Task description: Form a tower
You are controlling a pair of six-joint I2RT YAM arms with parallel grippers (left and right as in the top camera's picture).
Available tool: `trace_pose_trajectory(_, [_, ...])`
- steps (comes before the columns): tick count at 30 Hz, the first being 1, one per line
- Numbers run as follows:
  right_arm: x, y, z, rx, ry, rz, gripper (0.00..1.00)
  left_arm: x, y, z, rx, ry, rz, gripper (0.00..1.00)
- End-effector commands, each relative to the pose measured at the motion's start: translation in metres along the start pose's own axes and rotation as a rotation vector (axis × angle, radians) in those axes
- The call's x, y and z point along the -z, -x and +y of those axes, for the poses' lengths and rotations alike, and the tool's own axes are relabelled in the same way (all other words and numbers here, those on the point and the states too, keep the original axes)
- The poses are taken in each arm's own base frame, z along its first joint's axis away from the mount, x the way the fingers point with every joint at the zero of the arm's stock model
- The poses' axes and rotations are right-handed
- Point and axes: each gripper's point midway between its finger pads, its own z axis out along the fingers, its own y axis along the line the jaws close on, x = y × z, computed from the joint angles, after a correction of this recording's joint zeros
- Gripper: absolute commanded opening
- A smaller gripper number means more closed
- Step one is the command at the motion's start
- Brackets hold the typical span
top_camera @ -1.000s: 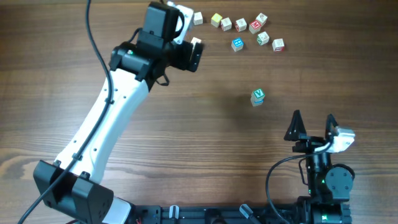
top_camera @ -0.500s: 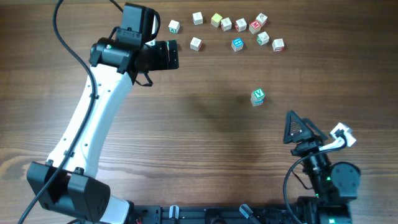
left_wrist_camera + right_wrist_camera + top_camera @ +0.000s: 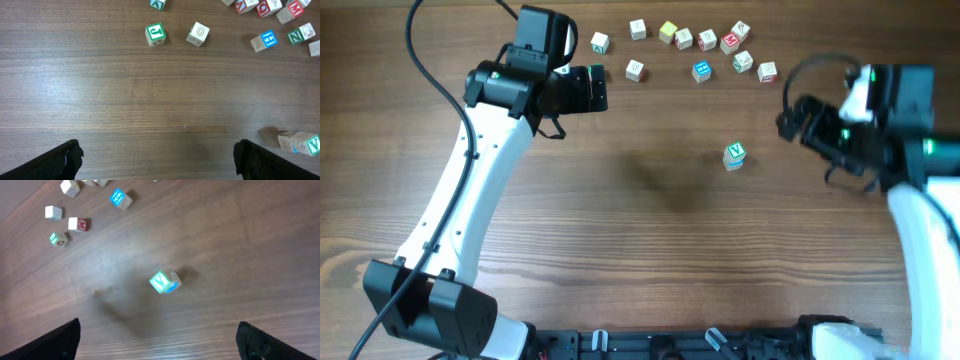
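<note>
Overhead, the tower [image 3: 734,156] stands right of centre, nearer than the loose cubes [image 3: 707,40]; left pincer [image 3: 599,88] and right pincer [image 3: 786,115] both gape empty, so grip a cube squarely and lower it centred.

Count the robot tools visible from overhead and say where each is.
2. The left tool, open, is beside the far-left cubes; the right tool, open, is right of the tower.

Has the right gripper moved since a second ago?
Yes. Overhead, the open right gripper has travelled from below the small pale wooden cube stack with the green V to above and right of it.
</note>
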Motion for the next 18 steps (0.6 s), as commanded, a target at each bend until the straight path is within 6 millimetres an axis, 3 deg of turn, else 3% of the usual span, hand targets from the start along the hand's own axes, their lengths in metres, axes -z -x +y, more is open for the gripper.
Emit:
trace_pose_trajectory(1, [-0.012,0.008,0.028,0.026,0.142,0.069,1.0,0.005,0.002,0.002,0.018,0.003,-0.016,1.0])
trace_pose_trajectory(6, [-0.057,0.025,0.027,-0.151,0.128,0.128,0.99,0.005,0.002,0.002,0.018,0.003,-0.016,1.0])
trace_pose_trajectory(9, [-0.08,0.04,0.009,-0.218,-0.037,0.145,0.99,0.005,0.002,0.002,0.018,0.003,-0.016,1.0])
trace_pose_trajectory(12, [-0.105,0.063,0.01,-0.243,-0.11,0.172,0.99,0.005,0.002,0.002,0.018,0.003,-0.016,1.0])
trace_pose_trajectory(15, [-0.141,0.087,0.014,-0.285,-0.173,0.139,0.93,0.005,0.002,0.001,0.018,0.002,-0.016,1.0])
trace_pose_trajectory(18, [-0.2,0.105,0.029,-0.338,-0.137,0.095,0.91,0.005,0.002,0.002,0.018,0.003,-0.016,1.0])
